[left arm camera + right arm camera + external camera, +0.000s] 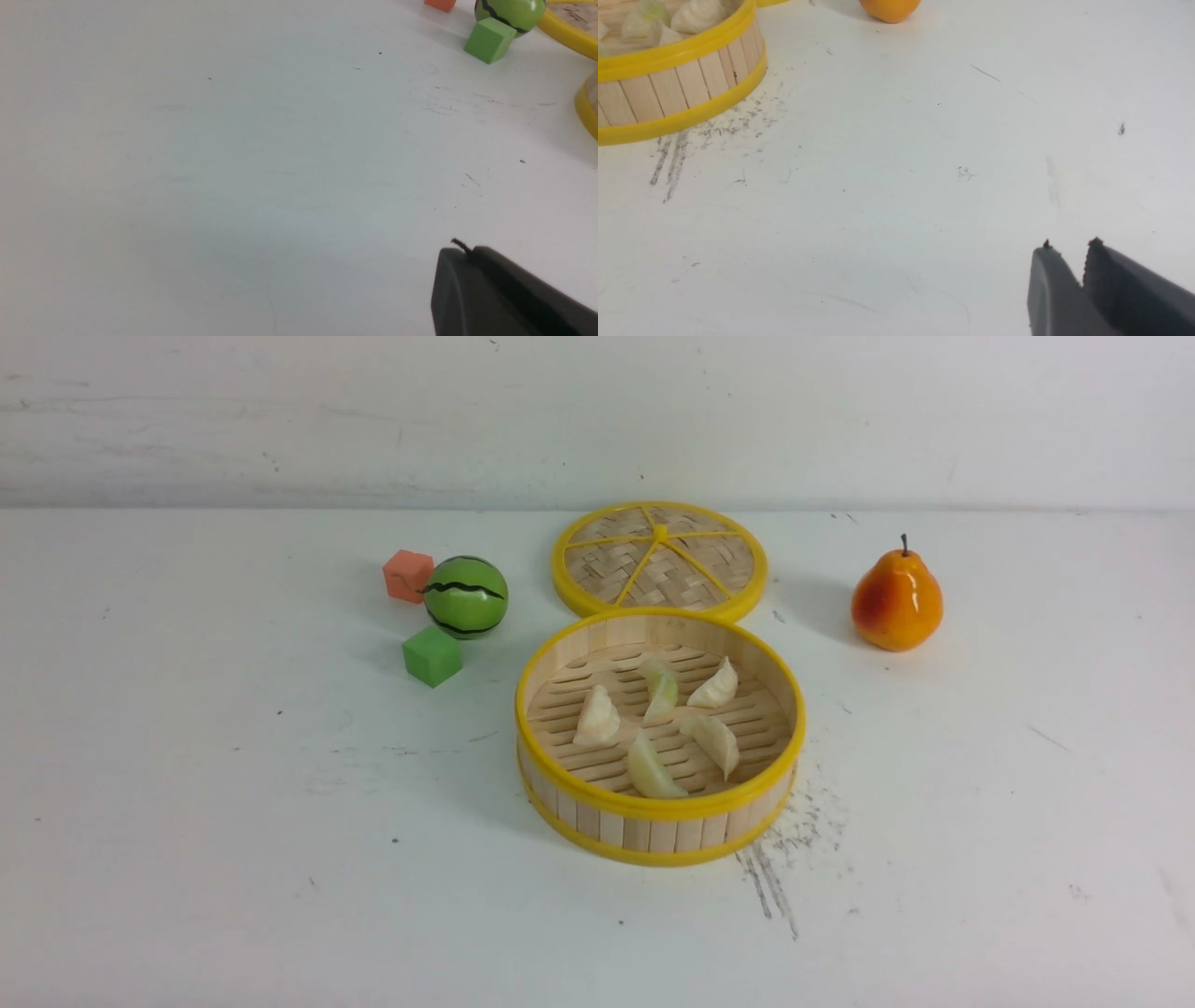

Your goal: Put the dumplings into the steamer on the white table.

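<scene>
Steamer point(659, 807) sits mid-table on the white table point(233, 859), a round shallow bamboo basket w/ upright wooden-strip wall, yellow rims top & bottom, slatted floor. All five dumplings point(660, 691) lie inside on the slats: small crescents w/ pleated edges, cream to pale yellow-green, loosely ringed round the centre, a couple nearly touching. Flat woven lid point(659, 560) w/ yellow rim & spokes lies just behind the steamer, rims touching or almost, can't tell which. Left of the basket: striped green ball point(465, 596) w/ orange cube point(408, 575) touching or almost on its far-left side & green cube point(431, 656) just in front. Pear point(896, 598), orange-yellow w/ dark stem, stands upright to the right, apart from the lid. Dark scratch marks on the table by the steamer's front-right base. No arm in the front view. Left gripper point(460, 249) per its wrist cam: jaws pressed together, nothing between, over bare table, well apart from the cubes. Right gripper point(1069, 254): narrow gap between the serrated tips, empty, over bare table, right of the steamer, well apart from it.
</scene>
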Action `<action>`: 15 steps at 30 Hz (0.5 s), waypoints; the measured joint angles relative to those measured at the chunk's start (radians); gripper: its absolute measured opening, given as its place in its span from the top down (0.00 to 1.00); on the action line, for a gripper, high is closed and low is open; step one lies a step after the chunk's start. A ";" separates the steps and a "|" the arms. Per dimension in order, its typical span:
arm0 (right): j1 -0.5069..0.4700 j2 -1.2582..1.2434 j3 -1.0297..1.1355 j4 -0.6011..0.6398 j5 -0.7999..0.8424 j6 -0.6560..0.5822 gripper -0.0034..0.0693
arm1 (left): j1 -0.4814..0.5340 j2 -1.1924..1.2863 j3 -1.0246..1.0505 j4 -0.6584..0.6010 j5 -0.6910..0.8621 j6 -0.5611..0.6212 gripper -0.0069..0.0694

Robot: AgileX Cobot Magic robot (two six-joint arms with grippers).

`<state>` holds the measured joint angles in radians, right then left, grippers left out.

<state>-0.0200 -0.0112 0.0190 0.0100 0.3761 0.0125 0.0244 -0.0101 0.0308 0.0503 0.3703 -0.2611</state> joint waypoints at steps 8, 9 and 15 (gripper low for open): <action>0.000 0.000 0.000 0.000 0.000 0.000 0.78 | 0.000 0.000 0.000 0.000 0.000 0.000 0.92; 0.000 0.000 0.000 0.000 0.000 0.000 0.78 | 0.000 0.000 0.000 0.000 0.000 0.000 0.92; 0.000 0.000 0.000 0.000 0.000 0.000 0.77 | 0.000 0.000 0.000 0.000 0.000 0.000 0.92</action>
<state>-0.0200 -0.0112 0.0190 0.0100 0.3761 0.0125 0.0244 -0.0101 0.0308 0.0503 0.3701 -0.2611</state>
